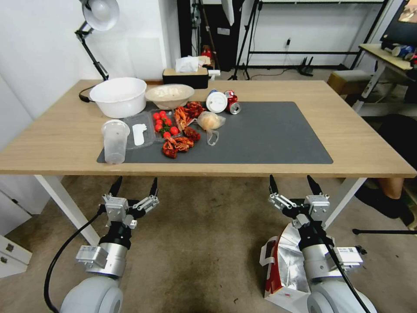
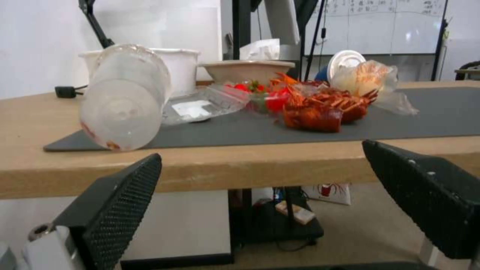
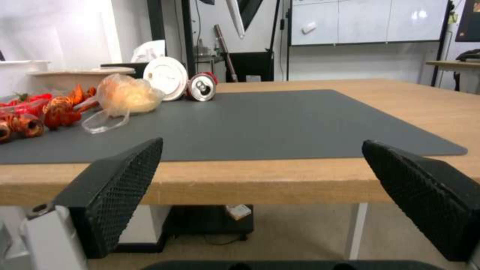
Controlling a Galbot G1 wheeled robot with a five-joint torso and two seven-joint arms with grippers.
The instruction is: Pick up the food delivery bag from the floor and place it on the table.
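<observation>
Standing on the floor [image 1: 204, 243] beside the robot's right arm, the food delivery bag [image 1: 284, 271] has its mouth open, showing the silver foil lining, with a red side panel and a white strap handle toward the middle of the head view; the right arm partly covers it. The right gripper [image 1: 294, 186] hovers above the bag, just in front of the near edge of the worktop [image 1: 356, 130], its fingers [image 3: 112, 189] spread wide apart and holding nothing. The left gripper [image 1: 134, 187] hangs at much the same height on the other side, well apart from the bag, its fingers [image 2: 117, 210] likewise spread and empty. On the worktop lies a dark grey mat [image 1: 269, 134], bare on its right part. Its left part carries a clear plastic cup [image 1: 115, 140], a white bowl [image 1: 118, 95], a beige bowl [image 1: 169, 94], cherry tomatoes [image 1: 164, 121] in a clear tray, red crayfish shells [image 1: 179, 141], a small clear bag [image 1: 210, 121] with a pale orange lump, a white lid [image 1: 216, 101] and a crushed can [image 1: 232, 103].
</observation>
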